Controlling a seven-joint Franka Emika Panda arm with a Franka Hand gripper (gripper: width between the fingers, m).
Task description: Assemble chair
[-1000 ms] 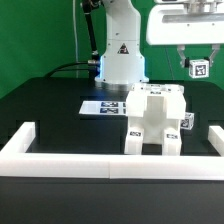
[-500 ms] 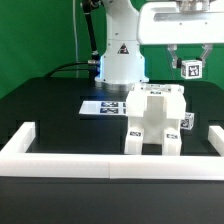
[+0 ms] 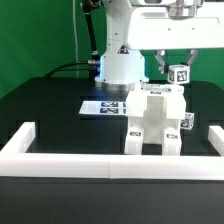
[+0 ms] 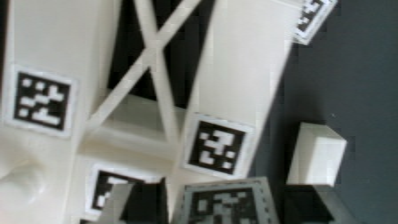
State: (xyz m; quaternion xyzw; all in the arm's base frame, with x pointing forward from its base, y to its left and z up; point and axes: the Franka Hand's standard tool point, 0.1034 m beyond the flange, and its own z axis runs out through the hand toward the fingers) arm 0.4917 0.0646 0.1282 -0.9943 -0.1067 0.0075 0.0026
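The partly joined white chair stands on the black table behind the barrier wall, with tags on its front. My gripper hangs just above its upper right corner, shut on a small white chair part with a tag. In the wrist view the chair's X-braced back panel and tagged blocks lie below. The held tagged part sits between my dark fingers. A loose small white block lies beside the chair, and also shows in the exterior view.
A long low white barrier wall runs along the table's front and turns back at both ends. The marker board lies flat behind the chair on the exterior view's left. The arm's white base stands at the back.
My gripper has carried the small tagged part toward the exterior view's left and slightly down, to just above the chair's upper right corner. The chair has not moved.
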